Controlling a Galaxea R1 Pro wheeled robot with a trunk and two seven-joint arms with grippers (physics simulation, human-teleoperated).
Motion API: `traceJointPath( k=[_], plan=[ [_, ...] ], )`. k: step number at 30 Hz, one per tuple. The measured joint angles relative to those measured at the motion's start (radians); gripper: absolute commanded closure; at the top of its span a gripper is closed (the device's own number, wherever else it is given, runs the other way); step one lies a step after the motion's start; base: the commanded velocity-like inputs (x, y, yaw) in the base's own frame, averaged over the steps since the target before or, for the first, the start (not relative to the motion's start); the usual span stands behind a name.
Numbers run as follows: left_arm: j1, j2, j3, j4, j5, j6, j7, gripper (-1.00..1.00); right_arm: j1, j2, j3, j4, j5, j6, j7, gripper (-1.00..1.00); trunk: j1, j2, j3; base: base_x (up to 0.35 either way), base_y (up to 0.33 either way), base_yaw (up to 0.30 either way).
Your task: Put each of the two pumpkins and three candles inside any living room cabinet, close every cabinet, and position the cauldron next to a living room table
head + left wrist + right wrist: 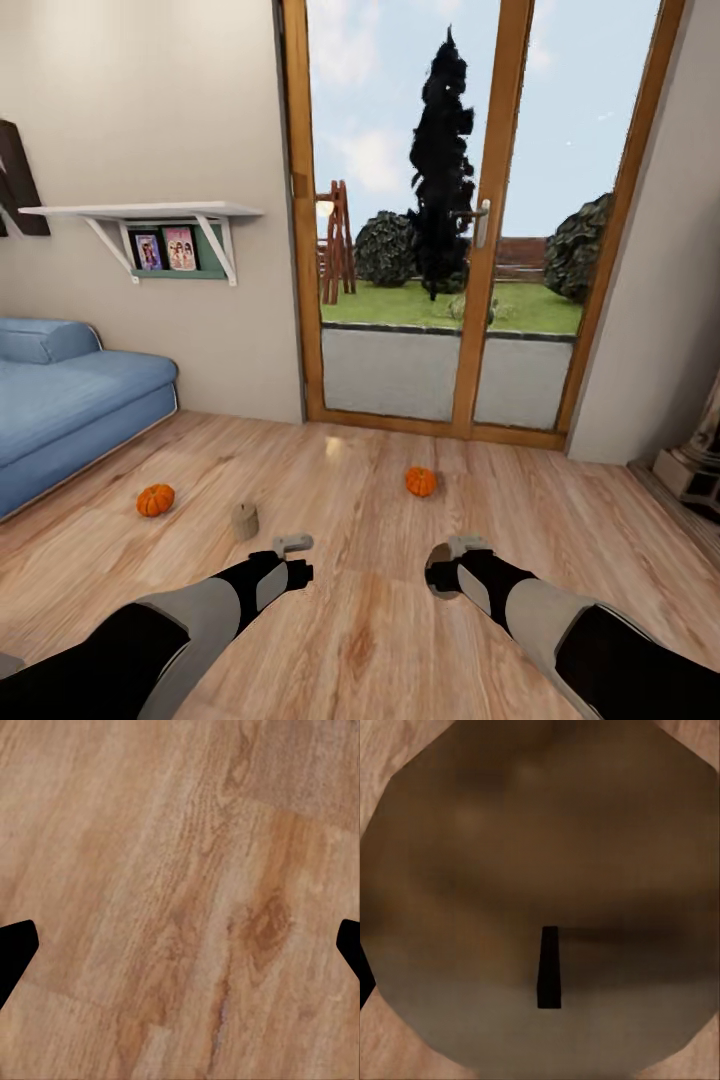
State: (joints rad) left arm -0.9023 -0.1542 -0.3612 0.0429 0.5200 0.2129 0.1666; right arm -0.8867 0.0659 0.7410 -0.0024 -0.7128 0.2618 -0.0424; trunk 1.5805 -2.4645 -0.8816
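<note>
Two orange pumpkins lie on the wooden floor, one pumpkin [155,499] near the sofa and the other pumpkin [421,481] before the glass door. A tan candle [245,521] stands upright just beyond my left gripper [288,578]. In the left wrist view that gripper [180,952] is open over bare floor, its black fingertips [13,949] wide apart. My right gripper [452,580] hangs low over the floor, shut on another candle [540,870], whose brown top and black wick sit very close to the right wrist camera. The cabinet, cauldron and table are out of view.
A blue sofa [60,400] runs along the left wall under a white shelf [140,212]. A wood-framed glass door [440,250] closes the far side. A pale pedestal [690,465] stands at the right wall. Open floor lies ahead.
</note>
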Motion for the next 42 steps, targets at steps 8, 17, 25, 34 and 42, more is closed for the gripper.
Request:
traceJointPath(
  k=[8, 17, 25, 34, 42],
  plan=[
    [0.000, 0.000, 0.000, 0.000, 0.000, 0.000, 0.000, -1.00, 0.000, 0.000, 0.000, 0.000, 0.000, 0.000, 0.000, 1.00, 0.000, 0.000, 0.000, 0.320, -0.085, 0.292],
    [0.000, 0.000, 0.000, 0.001, 0.000, 0.000, 0.000, -1.00, 0.000, 0.000, 0.000, 0.000, 0.000, 0.000, 0.000, 1.00, 0.000, 0.000, 0.000, 0.310, -0.095, 0.292],
    [0.000, 0.000, 0.000, 0.001, 0.000, 0.000, 0.000, -1.00, 0.001, 0.000, 0.000, 0.000, 0.000, 0.000, 0.000, 1.00, 0.000, 0.000, 0.000, 0.240, -0.139, 0.292],
    [0.000, 0.000, 0.000, 0.001, 0.000, 0.000, 0.000, -1.00, 0.000, 0.000, 0.000, 0.000, 0.001, 0.000, 0.000, 1.00, 0.000, 0.000, 0.000, 0.190, -0.144, 0.292],
    [0.000, 0.000, 0.000, 0.001, 0.000, 0.000, 0.000, -1.00, 0.000, 0.000, 0.000, 0.000, 0.000, 0.000, 0.000, 1.00, 0.000, 0.000, 0.000, 0.167, -0.143, 0.292]
  ],
)
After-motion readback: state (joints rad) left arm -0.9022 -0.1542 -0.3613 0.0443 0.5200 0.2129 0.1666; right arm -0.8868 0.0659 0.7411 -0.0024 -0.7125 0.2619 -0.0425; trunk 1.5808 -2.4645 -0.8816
